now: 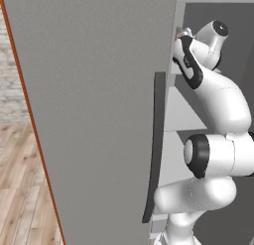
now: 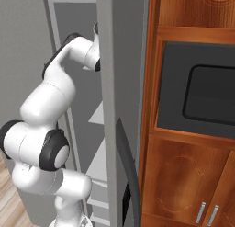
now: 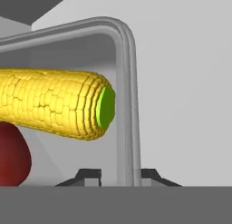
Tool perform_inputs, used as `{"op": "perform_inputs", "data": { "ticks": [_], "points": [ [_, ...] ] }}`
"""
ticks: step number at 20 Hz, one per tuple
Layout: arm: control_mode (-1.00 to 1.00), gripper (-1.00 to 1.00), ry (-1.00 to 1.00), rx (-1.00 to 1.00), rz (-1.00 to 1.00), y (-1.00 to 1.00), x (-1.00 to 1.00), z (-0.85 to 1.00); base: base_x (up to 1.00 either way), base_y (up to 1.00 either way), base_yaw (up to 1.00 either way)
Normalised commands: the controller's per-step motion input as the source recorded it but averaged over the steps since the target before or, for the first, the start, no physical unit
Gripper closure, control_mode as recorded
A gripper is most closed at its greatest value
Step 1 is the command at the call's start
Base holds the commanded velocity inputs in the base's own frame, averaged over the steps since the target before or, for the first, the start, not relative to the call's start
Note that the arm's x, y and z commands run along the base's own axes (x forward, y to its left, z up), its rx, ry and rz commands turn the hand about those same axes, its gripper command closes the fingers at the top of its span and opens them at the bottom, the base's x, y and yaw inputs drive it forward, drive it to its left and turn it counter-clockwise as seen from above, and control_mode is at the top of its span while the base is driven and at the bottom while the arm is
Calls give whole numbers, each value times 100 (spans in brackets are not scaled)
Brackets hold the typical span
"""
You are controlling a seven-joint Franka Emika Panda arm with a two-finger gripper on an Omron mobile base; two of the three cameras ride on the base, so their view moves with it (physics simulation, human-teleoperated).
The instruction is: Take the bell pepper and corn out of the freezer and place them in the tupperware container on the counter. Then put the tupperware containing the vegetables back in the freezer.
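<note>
We are reaching deep into the freezer (image 1: 99, 115), arm up at an upper shelf. The tupperware container (image 3: 127, 82) is sitting there, a stiff, light tray, we judge, best taken by its rim. Inside are lying the corn (image 3: 54, 107) and bell pepper (image 3: 11, 157). The gripper (image 3: 120, 175) is pinching that rim wall.

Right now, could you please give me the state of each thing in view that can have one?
freezer: door open, arm reaching onto a pale upper shelf.
tupperware container: on the freezer shelf, holding both vegetables.
corn: lying in the container, green end toward the rim.
bell pepper: in the container, beside the corn.
gripper: shut on the container's rim.
</note>
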Motion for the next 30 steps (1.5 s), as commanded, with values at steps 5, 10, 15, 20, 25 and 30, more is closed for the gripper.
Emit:
{"op": "perform_inputs", "data": {
  "ticks": [5,10,15,20,25,30],
  "points": [
    [-100,-100,0,0,0,0,37,-10,0,0,0],
    [-100,-100,-2,0,0,0,25,-4,0,0,0],
    [-100,-100,-18,0,0,0,-65,6,0,0,0],
    [-100,-100,-16,-1,0,19,-100,11,0,0,0],
    [-100,-100,-3,-6,0,37,-100,8,0,0,0],
    [-100,-100,0,-6,-3,16,-100,18,0,0,0]
  ]
}}
